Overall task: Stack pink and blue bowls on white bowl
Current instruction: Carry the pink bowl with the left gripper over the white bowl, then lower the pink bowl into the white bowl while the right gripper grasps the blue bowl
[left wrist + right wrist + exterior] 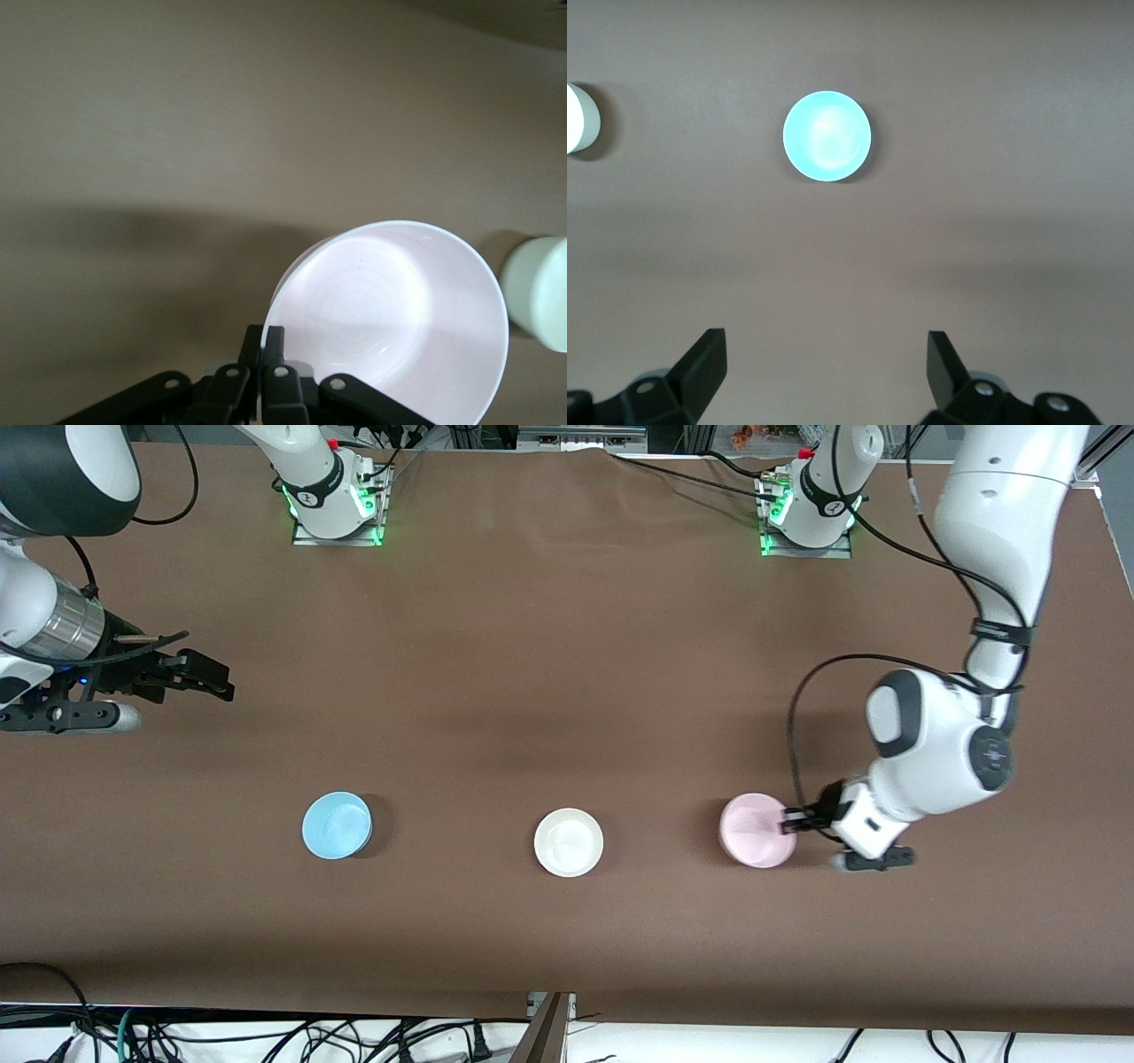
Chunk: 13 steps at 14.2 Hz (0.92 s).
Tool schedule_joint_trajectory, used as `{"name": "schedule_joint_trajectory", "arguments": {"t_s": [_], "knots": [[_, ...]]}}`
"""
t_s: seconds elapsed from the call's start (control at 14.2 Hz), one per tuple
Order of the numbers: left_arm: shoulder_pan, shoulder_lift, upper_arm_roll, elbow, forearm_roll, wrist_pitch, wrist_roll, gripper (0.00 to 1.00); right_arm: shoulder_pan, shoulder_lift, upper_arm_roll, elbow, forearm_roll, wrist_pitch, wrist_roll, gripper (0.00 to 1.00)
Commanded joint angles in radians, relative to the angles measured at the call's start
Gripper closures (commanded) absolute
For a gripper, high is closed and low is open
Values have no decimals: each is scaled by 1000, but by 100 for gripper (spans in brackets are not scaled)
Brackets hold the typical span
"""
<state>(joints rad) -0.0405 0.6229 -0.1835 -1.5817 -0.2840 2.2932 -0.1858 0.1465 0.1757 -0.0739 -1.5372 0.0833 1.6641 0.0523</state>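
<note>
The pale pink bowl (753, 831) is held above the table toward the left arm's end. My left gripper (788, 822) is shut on its rim, one finger inside and one outside. The left wrist view shows the fingers (274, 341) pinching the pink bowl's (390, 319) edge. The white bowl (569, 841) sits in the middle of the row and shows in the left wrist view (540, 292). The light blue bowl (337, 825) sits toward the right arm's end. My right gripper (208, 677) waits open and empty, above the table at the right arm's end. Its wrist view shows the blue bowl (827, 136).
The three bowls are in one row, well apart, the white and blue ones on the brown table (567, 646) and the pink one held above it. The arm bases (332, 500) stand along the edge farthest from the front camera. Cables hang below the table's near edge (266, 1036).
</note>
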Motion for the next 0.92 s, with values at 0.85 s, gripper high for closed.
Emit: {"name": "schedule_joint_trajectory", "arguments": {"t_s": [0.85], "knots": [[-367, 336, 64, 492, 108, 26, -529, 100, -16, 349, 13, 68, -85, 328, -64, 0]]}}
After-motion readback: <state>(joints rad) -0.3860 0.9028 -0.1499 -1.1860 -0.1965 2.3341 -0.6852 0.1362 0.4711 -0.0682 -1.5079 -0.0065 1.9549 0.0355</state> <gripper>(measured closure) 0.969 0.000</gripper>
